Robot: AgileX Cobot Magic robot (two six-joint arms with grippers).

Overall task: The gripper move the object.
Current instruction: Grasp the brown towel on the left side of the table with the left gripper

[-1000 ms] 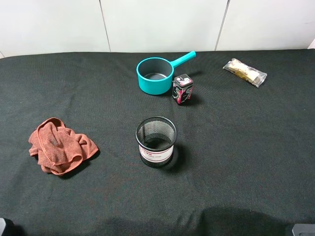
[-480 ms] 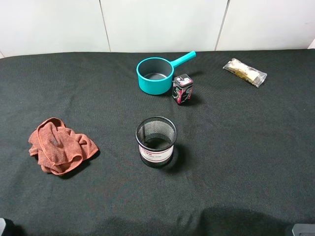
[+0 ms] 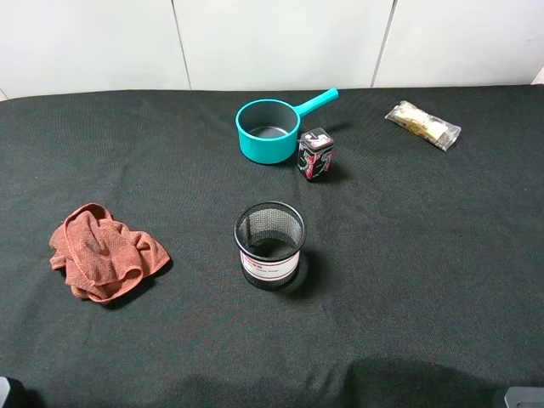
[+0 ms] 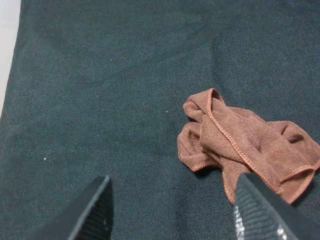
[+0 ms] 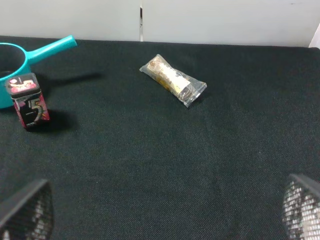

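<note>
On the black cloth lie a crumpled rust-brown cloth (image 3: 104,252) at the left, a black mesh cup (image 3: 269,244) in the middle, a teal saucepan (image 3: 270,129) and a small black-and-pink tin (image 3: 315,154) behind it, and a wrapped snack (image 3: 422,125) at the back right. My left gripper (image 4: 172,212) is open, its fingers apart above bare cloth, with the brown cloth (image 4: 245,145) just beyond them. My right gripper (image 5: 160,212) is open and empty; its view shows the tin (image 5: 29,100), the saucepan's handle (image 5: 49,49) and the snack (image 5: 173,80) far ahead. Both arms barely show at the near corners of the high view.
A white wall (image 3: 272,42) stands behind the table's far edge. The table's left edge (image 4: 9,75) shows in the left wrist view.
</note>
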